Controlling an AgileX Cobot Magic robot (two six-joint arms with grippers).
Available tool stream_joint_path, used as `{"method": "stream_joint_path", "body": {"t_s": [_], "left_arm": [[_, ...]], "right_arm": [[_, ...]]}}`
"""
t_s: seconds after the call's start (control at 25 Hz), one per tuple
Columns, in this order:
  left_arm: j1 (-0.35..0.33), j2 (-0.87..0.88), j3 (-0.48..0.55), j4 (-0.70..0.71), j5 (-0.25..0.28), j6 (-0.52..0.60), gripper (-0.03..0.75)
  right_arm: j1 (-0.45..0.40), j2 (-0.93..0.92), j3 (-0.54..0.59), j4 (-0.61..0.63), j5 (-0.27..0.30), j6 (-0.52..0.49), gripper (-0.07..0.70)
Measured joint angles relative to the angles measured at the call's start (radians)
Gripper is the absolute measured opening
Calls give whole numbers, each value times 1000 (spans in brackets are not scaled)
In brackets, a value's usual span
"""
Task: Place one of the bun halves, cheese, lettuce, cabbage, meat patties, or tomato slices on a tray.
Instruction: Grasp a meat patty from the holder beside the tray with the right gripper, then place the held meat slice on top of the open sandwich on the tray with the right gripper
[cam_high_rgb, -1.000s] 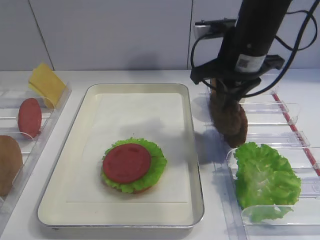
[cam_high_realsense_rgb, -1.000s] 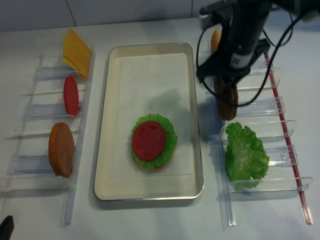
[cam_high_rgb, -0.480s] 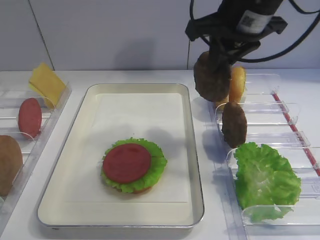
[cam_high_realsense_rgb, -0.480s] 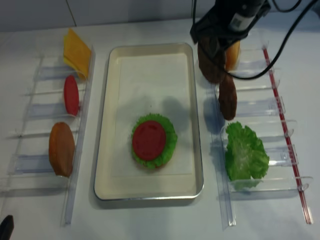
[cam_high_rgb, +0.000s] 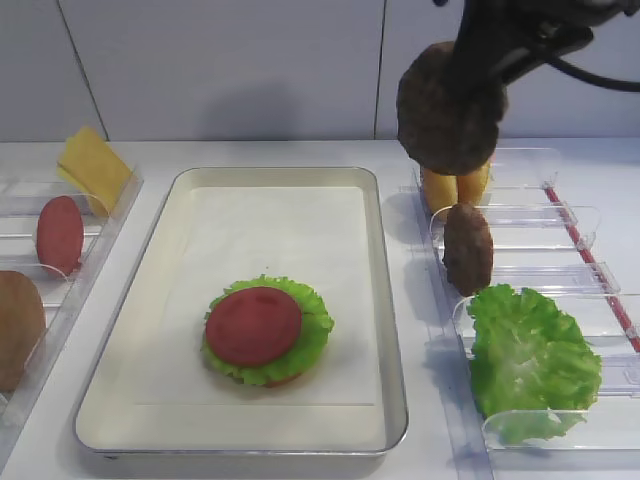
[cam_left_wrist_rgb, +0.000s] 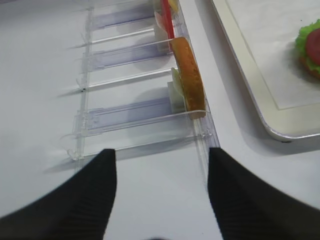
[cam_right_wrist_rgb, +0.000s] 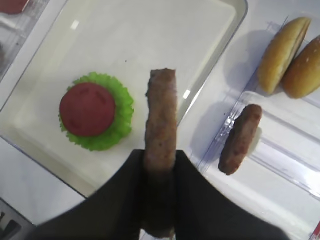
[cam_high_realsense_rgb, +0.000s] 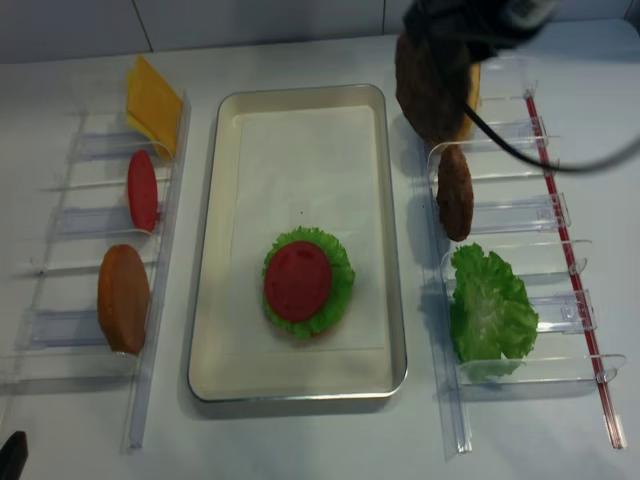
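Note:
A thick dark-brown meat patty (cam_high_rgb: 447, 105) hangs edge-on in the air, pinched by my right gripper (cam_right_wrist_rgb: 160, 162), which is shut on it. It is high over the right-hand bins, just right of the tray's far right corner. A second meat patty (cam_high_rgb: 468, 248) stands on edge in its bin below. The metal-rimmed tray (cam_high_rgb: 280, 172) holds a stack: a bun underneath, lettuce (cam_high_rgb: 315, 338), and a tomato slice (cam_high_rgb: 253, 325) on top. My left gripper (cam_left_wrist_rgb: 160, 151) is open over bare table near a brown patty (cam_left_wrist_rgb: 190, 75) in the left bins.
Clear bins line both sides of the tray. The right ones hold two bun halves (cam_right_wrist_rgb: 282, 54) and a loose lettuce leaf (cam_high_rgb: 530, 355). The left ones hold cheese (cam_high_rgb: 90, 165), a tomato slice (cam_high_rgb: 60, 233) and a brown patty (cam_high_rgb: 15, 325).
My right gripper has risen from the right-hand bin with one patty in its grip, leaving the other patty standing there. The tray's stack has not moved.

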Motion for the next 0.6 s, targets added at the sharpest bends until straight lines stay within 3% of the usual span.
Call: {"method": "stream_joint_path", "body": {"t_s": [0.4,0.6], "left_arm": [[0,0,0,0,0,0,396],[0,0,0,0,0,0,396]], "right_arm": [[0,-158,274,243,4,-163,152],[0,-165,417,397,-75,-262,151]]}}
